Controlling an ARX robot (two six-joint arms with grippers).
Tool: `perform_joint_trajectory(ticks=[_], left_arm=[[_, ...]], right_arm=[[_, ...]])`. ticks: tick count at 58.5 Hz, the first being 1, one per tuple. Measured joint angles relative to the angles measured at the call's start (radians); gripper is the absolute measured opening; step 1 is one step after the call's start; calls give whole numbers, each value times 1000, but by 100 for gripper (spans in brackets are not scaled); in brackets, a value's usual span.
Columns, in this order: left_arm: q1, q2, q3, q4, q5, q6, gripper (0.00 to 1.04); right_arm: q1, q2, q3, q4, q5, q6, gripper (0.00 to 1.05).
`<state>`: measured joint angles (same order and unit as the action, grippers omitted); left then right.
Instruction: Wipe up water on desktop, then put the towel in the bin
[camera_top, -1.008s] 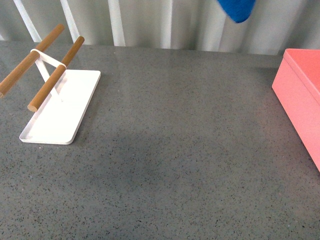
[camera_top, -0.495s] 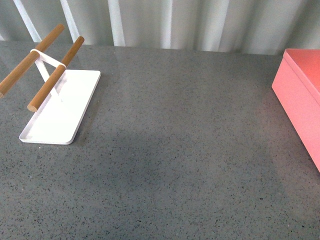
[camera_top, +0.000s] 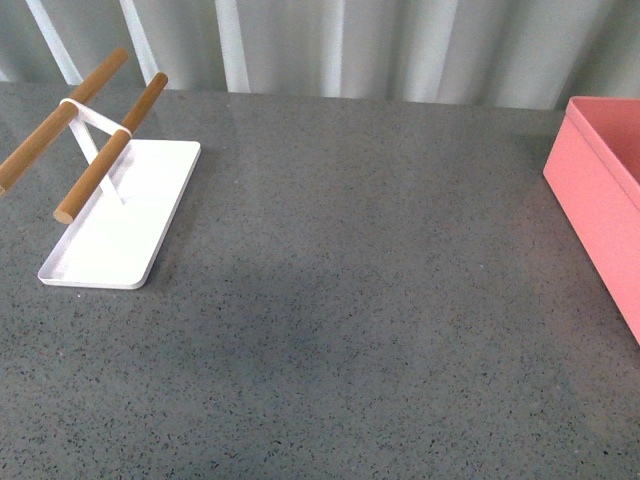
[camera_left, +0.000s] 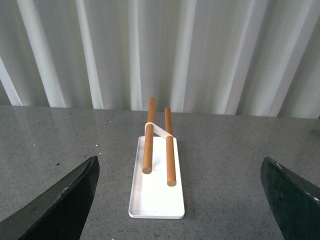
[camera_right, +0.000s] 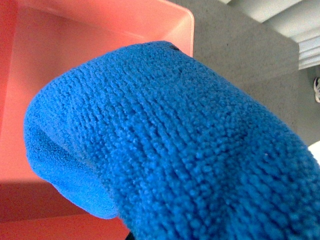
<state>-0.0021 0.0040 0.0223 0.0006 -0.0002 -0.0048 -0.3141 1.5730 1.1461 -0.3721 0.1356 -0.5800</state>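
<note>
Where the nubby towel (camera_right: 190, 150) bulges, the bin (camera_right: 75, 65) shows smooth; desktop (camera_top: 350, 300) speckled.

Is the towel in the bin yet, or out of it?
Out, it seems: the right wrist view shows the towel bunched close to the camera, above the bin's bare pink floor, not lying on it.

Speckled dark grey desktop (camera_top: 380, 300). A white tray (camera_left: 156, 200) bearing two wooden rods (camera_left: 148, 145) lies ahead of the left gripper (camera_left: 179, 165), centred between its fingers (camera_left: 65, 200); the pink bin (camera_top: 600, 190) stands beneath the right gripper.
</note>
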Motion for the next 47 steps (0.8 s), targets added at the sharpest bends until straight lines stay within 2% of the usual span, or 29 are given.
perform_joint_trajectory(ticks=[11, 36, 47], left_arm=[[0, 0, 0, 0, 0, 0, 98], [0, 0, 0, 0, 0, 0, 98], [0, 0, 0, 0, 0, 0, 98]], right_arm=[[-6, 43, 17, -14, -35, 1, 3], [55, 114, 107, -41, -42, 76, 4], [66, 122, 122, -58, -20, 89, 33]])
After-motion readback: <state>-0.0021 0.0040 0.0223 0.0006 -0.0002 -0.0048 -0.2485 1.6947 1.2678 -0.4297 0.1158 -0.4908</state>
